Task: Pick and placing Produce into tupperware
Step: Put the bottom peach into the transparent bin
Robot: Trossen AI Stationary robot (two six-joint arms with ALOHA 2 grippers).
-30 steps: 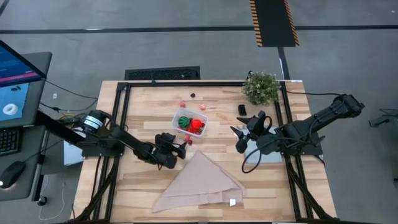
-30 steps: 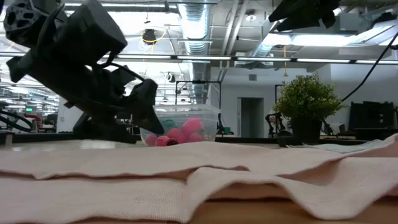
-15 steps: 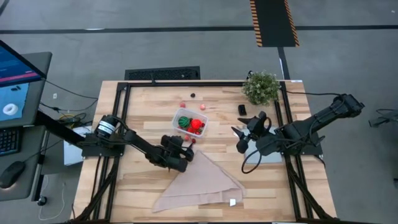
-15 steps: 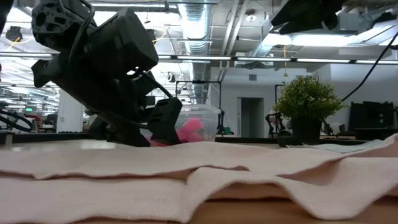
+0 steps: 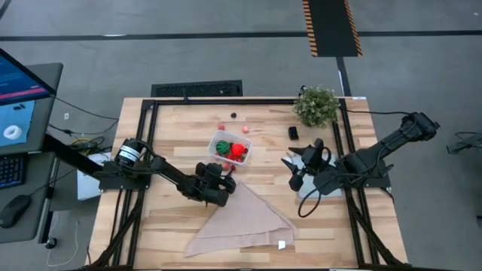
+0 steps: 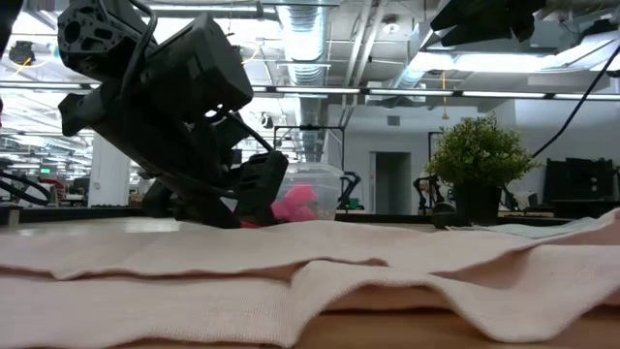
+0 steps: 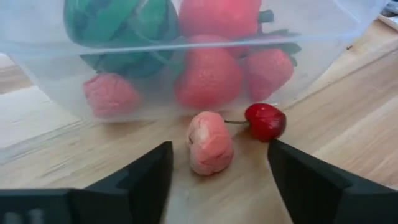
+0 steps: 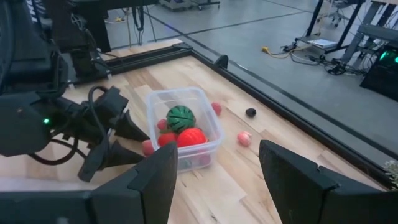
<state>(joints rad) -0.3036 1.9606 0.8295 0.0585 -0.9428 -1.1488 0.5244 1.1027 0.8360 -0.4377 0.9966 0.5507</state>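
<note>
One bit, the pink piece (image 7: pixel 210 150), lies between my left gripper (image 7: pixel 219 180) fingers, wide open, empty. Since a second ago I've moved it in toward tub (image 5: pixel 230 147). Ready to close. Right gripper (image 5: pixel 294 173) open, waiting, well apart.

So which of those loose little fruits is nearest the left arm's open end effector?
The pale pink piece, lying between the left end effector fingers; the red cherry sits just beside it.

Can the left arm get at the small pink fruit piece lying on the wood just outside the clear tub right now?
Probably yes. The left tool is open, its fingers either side of the small pink toy fruit piece lying beside the clear plastic tub. Only the small red cherry sits close.
</note>
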